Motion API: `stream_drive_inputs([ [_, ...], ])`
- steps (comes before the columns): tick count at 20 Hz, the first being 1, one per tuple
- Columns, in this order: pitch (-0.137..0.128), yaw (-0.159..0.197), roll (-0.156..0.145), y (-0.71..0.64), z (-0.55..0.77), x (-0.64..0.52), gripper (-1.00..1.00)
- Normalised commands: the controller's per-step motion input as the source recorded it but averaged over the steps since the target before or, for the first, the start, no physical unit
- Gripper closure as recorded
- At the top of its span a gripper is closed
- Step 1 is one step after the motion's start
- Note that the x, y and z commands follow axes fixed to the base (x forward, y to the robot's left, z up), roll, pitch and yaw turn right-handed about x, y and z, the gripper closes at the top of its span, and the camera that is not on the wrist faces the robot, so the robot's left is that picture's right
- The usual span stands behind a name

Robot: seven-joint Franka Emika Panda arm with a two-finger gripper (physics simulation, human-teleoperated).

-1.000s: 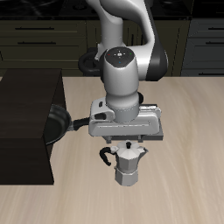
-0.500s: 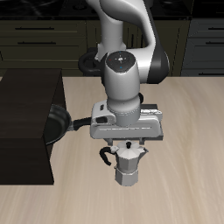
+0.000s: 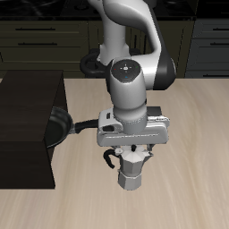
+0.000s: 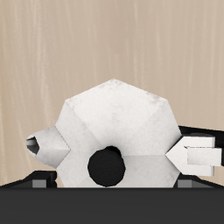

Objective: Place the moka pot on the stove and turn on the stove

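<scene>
The moka pot (image 3: 132,167) stands upright on the wooden table (image 3: 192,192), near its front edge, directly under the gripper (image 3: 132,148). Whether the fingers are closed on it or apart, I cannot tell. A black frying pan (image 3: 59,124) sits farther back, its handle reaching toward the gripper.

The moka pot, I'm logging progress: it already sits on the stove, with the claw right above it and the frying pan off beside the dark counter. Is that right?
Not quite. In the exterior view the moka pot stands on the bare wooden table, not on the stove. The rest holds: the claw is right above it, and the frying pan lies beside the dark counter.
</scene>
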Motion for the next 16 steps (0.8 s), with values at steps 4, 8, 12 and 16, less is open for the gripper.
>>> stream_drive_inputs([
  [4,0.043,-0.003,-0.006,-0.07,-0.27,0.04,-1.00],
  [8,0.021,0.025,-0.036,-0.25,-0.26,0.07,-1.00],
  [12,0.026,0.005,-0.038,-0.18,-0.25,0.00,1.00],
  [16,-0.011,0.007,0.007,-0.06,0.03,-0.04,1.00],
])
